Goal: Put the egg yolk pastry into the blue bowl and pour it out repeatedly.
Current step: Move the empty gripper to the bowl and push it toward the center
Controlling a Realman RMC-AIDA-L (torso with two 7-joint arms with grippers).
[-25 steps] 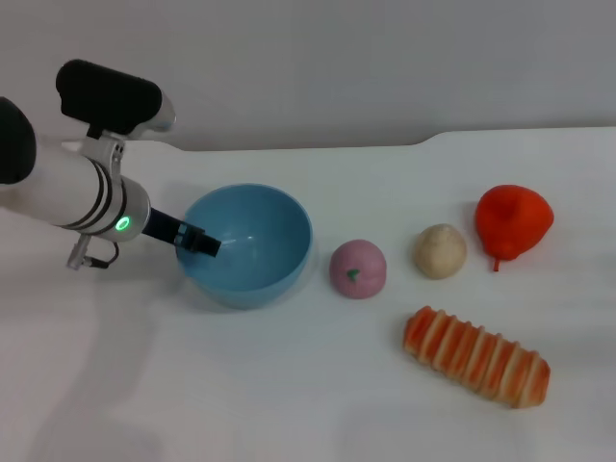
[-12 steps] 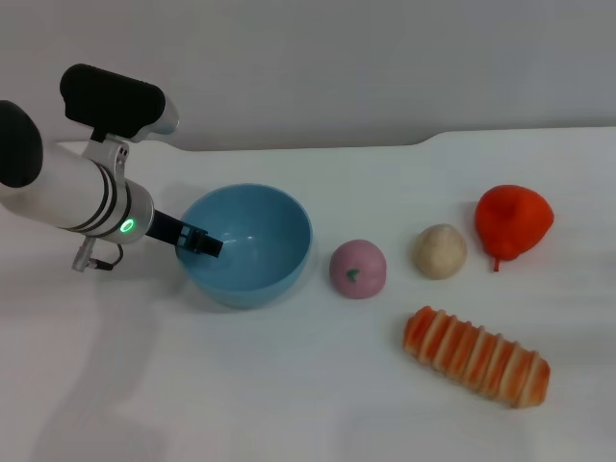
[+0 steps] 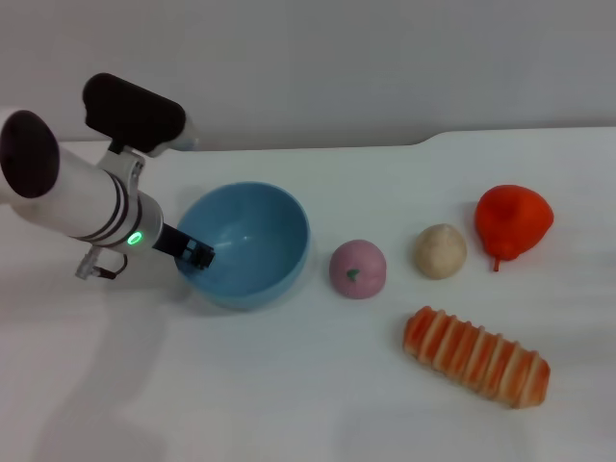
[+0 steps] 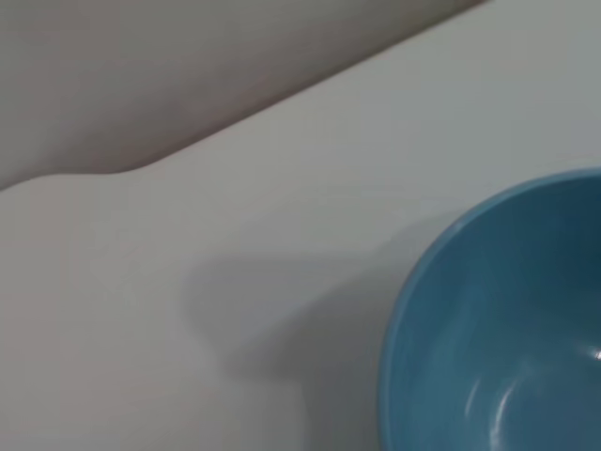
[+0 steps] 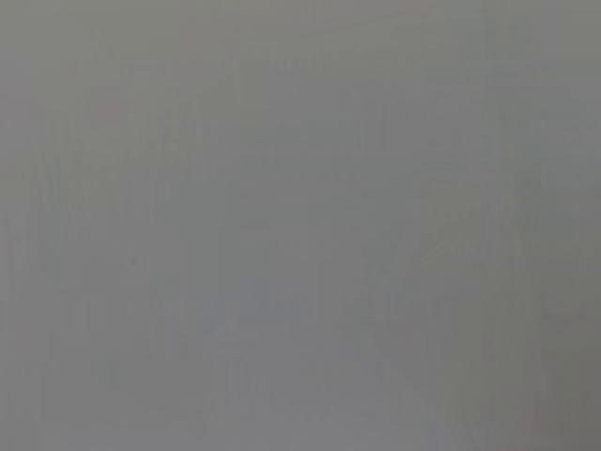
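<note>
The blue bowl (image 3: 252,239) stands on the white table at centre left, and nothing lies inside it. My left gripper (image 3: 196,254) sits at the bowl's left rim, its black fingers closing on the rim. The left wrist view shows part of the blue bowl (image 4: 507,329) from close up. Well to the right of the bowl, the beige egg yolk pastry (image 3: 441,251) rests on the table, with no gripper touching it. My right gripper is out of view, and the right wrist view is plain grey.
A pink-mauve ball (image 3: 358,269) lies between the bowl and the pastry. A red pear-shaped fruit (image 3: 513,221) sits at the far right. The orange-striped bread (image 3: 475,355) lies in front of the pastry. The table's back edge (image 3: 385,144) meets a grey wall.
My left arm has moved its wrist slightly down and to the right while the fingers stayed at the bowl's rim. The bowl has shifted slightly to the left. The other objects have not moved.
</note>
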